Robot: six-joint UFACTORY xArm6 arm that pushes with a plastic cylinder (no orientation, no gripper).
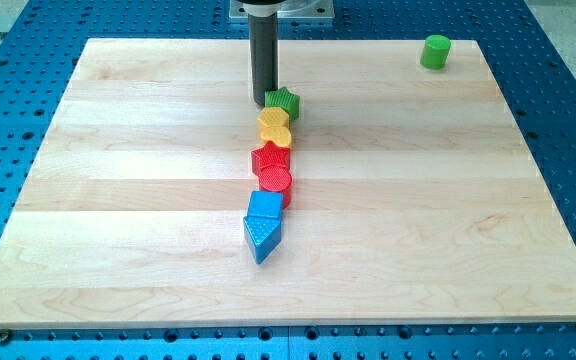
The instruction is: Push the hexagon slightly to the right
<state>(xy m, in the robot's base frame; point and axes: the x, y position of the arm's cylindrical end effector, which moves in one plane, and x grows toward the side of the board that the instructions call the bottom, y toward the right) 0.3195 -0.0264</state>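
**Blocks line up in a column below your rod**

Nearest the camera, a blue triangular plastic block (261,238) points toward the view's bottom, touching a blue square block (265,206) just above it. Moving up the column you see a red ridged round block (276,181), then a red star-shaped block (269,159); it sits near the middle of the pale wooden board (118,200), touching its neighbours above and below. Over it lie a yellow heart-shaped block (274,125) and a green star-like block (285,101).

Your tip (264,102) is down on the board against the view's left side of the green block, at the column's top, well apart from the red pair. You carry no jaws, only the straight dark rod.

At the view's far right, near the top corner, a green cylinder (435,51) stands alone.
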